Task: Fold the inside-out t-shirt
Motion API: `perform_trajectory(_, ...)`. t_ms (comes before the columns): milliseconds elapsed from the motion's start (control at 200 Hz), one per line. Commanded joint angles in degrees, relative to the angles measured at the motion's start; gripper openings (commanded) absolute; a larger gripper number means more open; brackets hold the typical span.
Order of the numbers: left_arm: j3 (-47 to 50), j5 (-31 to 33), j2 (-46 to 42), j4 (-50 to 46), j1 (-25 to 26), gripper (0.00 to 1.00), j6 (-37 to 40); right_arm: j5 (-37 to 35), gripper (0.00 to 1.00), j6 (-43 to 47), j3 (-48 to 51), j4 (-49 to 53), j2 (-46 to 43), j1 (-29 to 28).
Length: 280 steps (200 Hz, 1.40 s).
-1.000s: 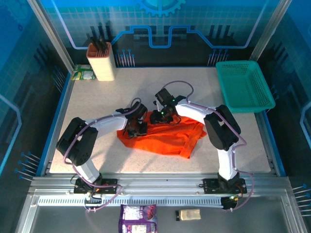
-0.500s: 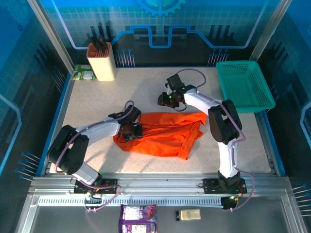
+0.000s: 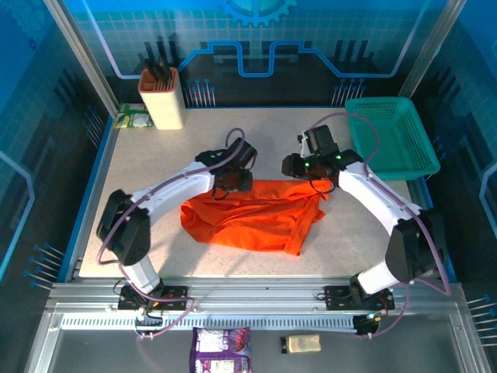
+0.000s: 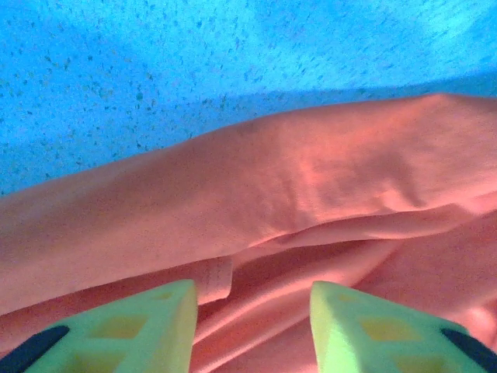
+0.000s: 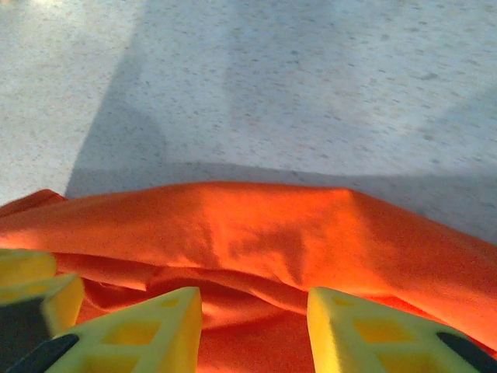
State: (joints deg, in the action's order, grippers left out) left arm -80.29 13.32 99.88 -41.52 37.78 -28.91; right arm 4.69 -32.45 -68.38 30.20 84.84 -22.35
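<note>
Since the earlier frame, your left claw (image 3: 233,182) is moving to the t-shirt's (image 3: 256,221) far edge. Top view: the shirt is lying crumpled mid-table (image 3: 155,167), with the right claw (image 3: 293,167) just beyond it. Left wrist: fingers (image 4: 155,318) are standing spread, pinching nothing. Right wrist: fingers (image 5: 365,326) are spread likewise above the cloth.

Crumpled orange-red t-shirt (image 3: 256,221) spread across the middle of the speckled desk (image 3: 155,167). At its far edge, left of centre, the left gripper (image 3: 233,183); by the cloth's far right corner, the right gripper (image 3: 297,166). Well apart at the far right, a teal mesh basket (image 3: 388,144). At the far left, a beige holder (image 3: 161,99) with dark handles.
</note>
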Motion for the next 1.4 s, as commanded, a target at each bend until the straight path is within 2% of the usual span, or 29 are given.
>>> perform_trajectory(0,-4.3,8.4,5.5,-8.7,2.7,0.46,3.7,-1.7,0.42,2.2,2.7,4.7,-4.9,2.6)
perform_trajectory(170,-8.7,11.6,12.2,-13.3,4.2,0.47,5.4,-1.6,0.42,3.4,5.8,7.0,-10.6,6.5)
perform_trajectory(425,-8.9,11.6,15.6,-13.5,4.1,0.48,6.3,-1.0,0.42,3.5,10.7,7.9,-15.2,9.1)
perform_trajectory(765,-7.7,12.1,17.3,-13.1,4.1,0.43,7.6,-1.3,0.42,3.5,14.9,9.2,-19.6,11.1)
perform_trajectory(866,-7.2,12.2,17.2,-12.8,4.1,0.37,8.1,-1.7,0.42,3.1,16.7,9.6,-21.6,11.7)
perform_trajectory(976,-7.2,13.2,16.6,-12.9,4.1,0.21,9.1,-2.0,0.42,2.3,17.7,9.9,-23.3,12.1)
perform_trajectory(1141,-7.5,14.9,13.8,-13.3,4.1,0.07,11.0,-1.4,0.42,1.1,21.0,9.4,-23.9,12.1)
perform_trajectory(1261,-7.9,14.6,9.9,-13.3,3.8,0.00,11.5,0.3,0.42,0.2,23.4,8.7,-23.4,12.1)
perform_trajectory(1396,-6.2,9.3,3.1,-10.5,1.4,0.00,10.8,3.8,0.42,0.3,26.1,6.2,-21.0,12.1)
